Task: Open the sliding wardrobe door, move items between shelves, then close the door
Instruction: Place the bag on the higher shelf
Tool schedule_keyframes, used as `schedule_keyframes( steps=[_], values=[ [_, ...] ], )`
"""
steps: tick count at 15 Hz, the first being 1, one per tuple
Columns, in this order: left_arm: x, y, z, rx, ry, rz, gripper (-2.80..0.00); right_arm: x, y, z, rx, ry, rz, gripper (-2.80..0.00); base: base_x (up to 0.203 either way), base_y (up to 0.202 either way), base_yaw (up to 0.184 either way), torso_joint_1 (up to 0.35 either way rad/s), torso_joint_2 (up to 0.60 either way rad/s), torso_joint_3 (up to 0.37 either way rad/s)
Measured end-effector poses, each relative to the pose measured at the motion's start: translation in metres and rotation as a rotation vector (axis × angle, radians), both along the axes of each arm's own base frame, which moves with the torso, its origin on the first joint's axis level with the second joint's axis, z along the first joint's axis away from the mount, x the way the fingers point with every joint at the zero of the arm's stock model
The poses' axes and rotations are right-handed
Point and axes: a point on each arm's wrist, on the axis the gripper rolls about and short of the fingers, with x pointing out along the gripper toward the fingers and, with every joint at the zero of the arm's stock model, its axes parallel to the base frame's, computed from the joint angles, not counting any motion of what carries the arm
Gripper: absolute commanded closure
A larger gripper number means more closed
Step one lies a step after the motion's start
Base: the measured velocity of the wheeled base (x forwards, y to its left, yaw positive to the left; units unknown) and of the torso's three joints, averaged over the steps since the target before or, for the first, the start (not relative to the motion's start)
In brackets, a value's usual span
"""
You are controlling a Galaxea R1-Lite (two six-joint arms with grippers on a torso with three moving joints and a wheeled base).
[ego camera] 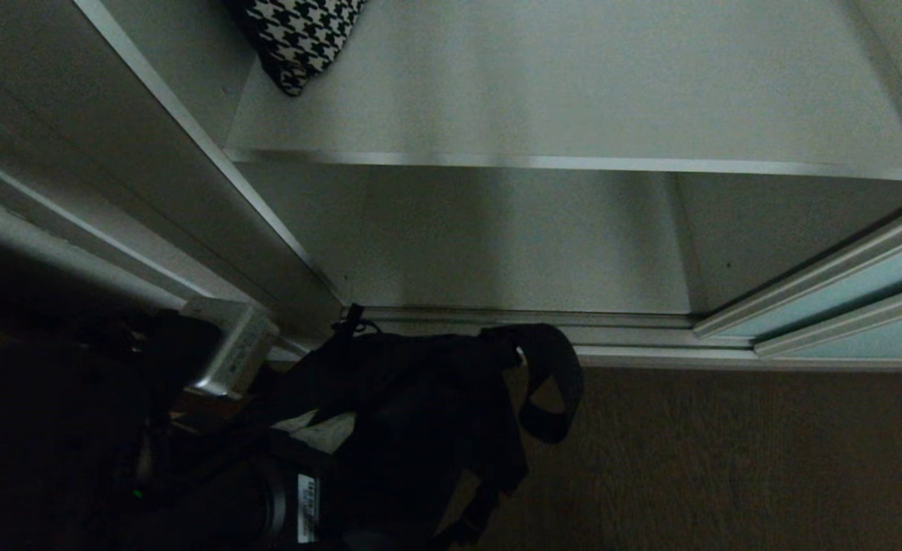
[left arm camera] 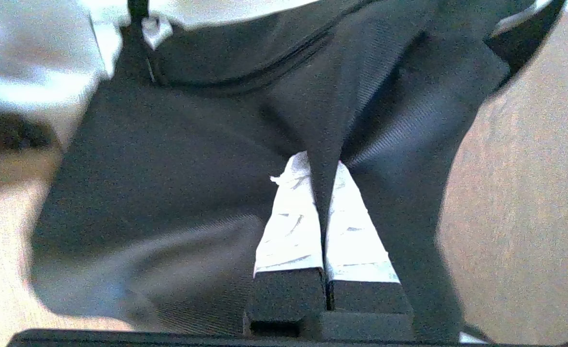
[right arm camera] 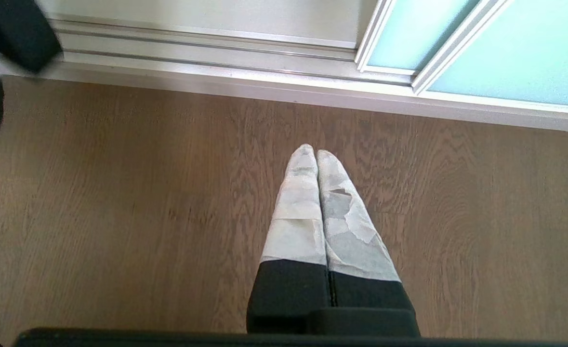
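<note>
- Left wrist view: left gripper is pinched shut on a fold of the black bag, so it hangs freely for transfer.
- Head view, lower centre: bag sits outside the shelf.
- Right gripper: closed, empty, parked over the floor.

the right gripper hangs over the wood floor, fingers pressed together. beyond it lie a silver track and the glass door. black cloth shows at one corner.

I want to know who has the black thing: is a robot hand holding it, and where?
Yes. The left gripper is shut on a pinched fold of the black bag. The right gripper holds nothing.
</note>
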Motion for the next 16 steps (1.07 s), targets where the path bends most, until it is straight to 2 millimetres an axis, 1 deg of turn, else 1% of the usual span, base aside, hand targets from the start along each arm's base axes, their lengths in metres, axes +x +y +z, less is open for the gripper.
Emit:
schedule_keyframes(
  steps=[5, 10, 14, 16],
  values=[
    [-0.009, 0.013, 0.045, -0.053, -0.149, -0.052, 0.00, 0.000, 0.000, 0.000, 0.000, 0.000, 0.000, 0.00, 0.000, 0.000, 0.000, 0.000, 0.00, 0.000],
    [-0.025, 0.035, 0.062, -0.046, -0.197, -0.089, 0.00, 0.000, 0.000, 0.000, 0.000, 0.000, 0.000, 0.00, 0.000, 0.000, 0.000, 0.000, 0.00, 0.000],
    [-0.034, 0.049, 0.088, -0.100, -0.274, -0.126, 0.00, 0.000, 0.000, 0.000, 0.000, 0.000, 0.000, 0.00, 0.000, 0.000, 0.000, 0.000, 0.00, 0.000],
    [-0.037, 0.053, 0.098, -0.111, -0.277, -0.158, 0.00, 0.000, 0.000, 0.000, 0.000, 0.000, 0.000, 0.00, 0.000, 0.000, 0.000, 0.000, 0.00, 0.000]
  ],
)
